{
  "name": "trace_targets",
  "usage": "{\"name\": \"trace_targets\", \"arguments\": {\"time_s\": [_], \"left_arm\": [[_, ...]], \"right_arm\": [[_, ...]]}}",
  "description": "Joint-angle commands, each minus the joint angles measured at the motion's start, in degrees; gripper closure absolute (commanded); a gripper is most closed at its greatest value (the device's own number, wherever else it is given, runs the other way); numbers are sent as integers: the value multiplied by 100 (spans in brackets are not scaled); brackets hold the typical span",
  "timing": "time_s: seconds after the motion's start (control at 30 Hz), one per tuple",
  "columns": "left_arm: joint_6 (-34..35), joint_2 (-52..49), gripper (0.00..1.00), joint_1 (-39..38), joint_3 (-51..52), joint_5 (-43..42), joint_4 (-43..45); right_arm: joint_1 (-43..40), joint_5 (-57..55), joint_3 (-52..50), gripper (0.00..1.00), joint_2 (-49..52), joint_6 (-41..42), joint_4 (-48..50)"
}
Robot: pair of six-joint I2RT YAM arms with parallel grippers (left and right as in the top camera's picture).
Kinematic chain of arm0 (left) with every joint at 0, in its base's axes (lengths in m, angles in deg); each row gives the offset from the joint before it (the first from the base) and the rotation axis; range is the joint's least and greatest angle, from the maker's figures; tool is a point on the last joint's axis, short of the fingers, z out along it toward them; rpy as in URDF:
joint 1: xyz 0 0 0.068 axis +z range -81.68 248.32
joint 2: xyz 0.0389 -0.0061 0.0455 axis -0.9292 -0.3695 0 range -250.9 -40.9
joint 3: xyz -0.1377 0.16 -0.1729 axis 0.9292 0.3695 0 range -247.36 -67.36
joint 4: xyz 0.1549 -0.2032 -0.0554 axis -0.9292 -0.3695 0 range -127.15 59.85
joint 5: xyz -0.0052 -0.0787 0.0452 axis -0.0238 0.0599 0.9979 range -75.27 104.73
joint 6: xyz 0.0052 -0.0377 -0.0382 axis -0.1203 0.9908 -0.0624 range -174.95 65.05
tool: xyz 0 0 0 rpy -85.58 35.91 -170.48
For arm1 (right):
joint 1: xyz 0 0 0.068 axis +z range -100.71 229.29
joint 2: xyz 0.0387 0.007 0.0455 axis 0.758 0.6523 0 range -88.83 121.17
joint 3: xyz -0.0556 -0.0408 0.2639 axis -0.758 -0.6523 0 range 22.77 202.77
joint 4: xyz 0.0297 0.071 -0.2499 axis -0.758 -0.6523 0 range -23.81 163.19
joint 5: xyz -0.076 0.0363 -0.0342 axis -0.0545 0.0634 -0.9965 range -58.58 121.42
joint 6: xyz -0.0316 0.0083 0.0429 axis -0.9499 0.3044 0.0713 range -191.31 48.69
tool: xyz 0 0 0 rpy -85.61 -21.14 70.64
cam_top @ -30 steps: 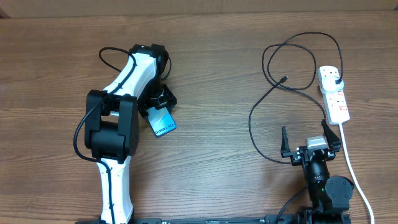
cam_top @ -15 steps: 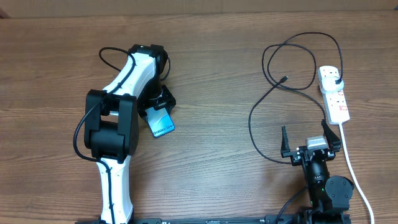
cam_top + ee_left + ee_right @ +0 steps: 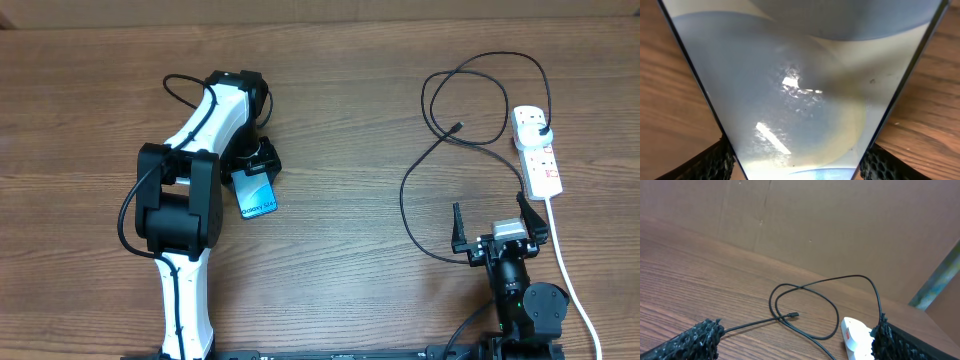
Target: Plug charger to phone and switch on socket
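Note:
My left gripper (image 3: 250, 172) is shut on the phone (image 3: 257, 198) at the table's left centre, and the lit teal screen sticks out toward the front. In the left wrist view the phone (image 3: 800, 90) fills the space between both fingers (image 3: 715, 161). The charger (image 3: 470, 100) is a thin black cable looped at the back right, its small connector (image 3: 457, 127) lying free on the wood and its plug (image 3: 541, 131) in the white socket (image 3: 538, 160). My right gripper (image 3: 497, 226) stands open in front of the loop. The right wrist view shows the connector (image 3: 793, 315) and the socket end (image 3: 855, 337).
The socket's white cord (image 3: 566, 275) runs forward along the right edge past my right arm. My left arm's white links (image 3: 185, 200) lie over the left part of the table. A brown cardboard wall (image 3: 840, 225) stands behind the table.
The phone in my left gripper has swung slightly leftward and turned more toward the front. The right arm, cable and socket have not moved.

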Motion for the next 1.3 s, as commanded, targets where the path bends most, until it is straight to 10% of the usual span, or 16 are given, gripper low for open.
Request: {"name": "trace_targets", "arguments": {"time_s": [0.0,0.6,1.1,1.27], "left_arm": [[-555,-293,57,24,-227,-136,155],[-776,-293,53,-35,-553,-490,643],[-656,-293,31,-334,922,28,1912],[-658,-293,10,-289,927,157,1947]], "right_arm": [[-11,-48,-61,0,-52,0,26],[-11,-48,-61,0,-52,0,26],[-11,-50,-61,0,-52,0,26],[-11,-50,-61,0,-52,0,26]]}}
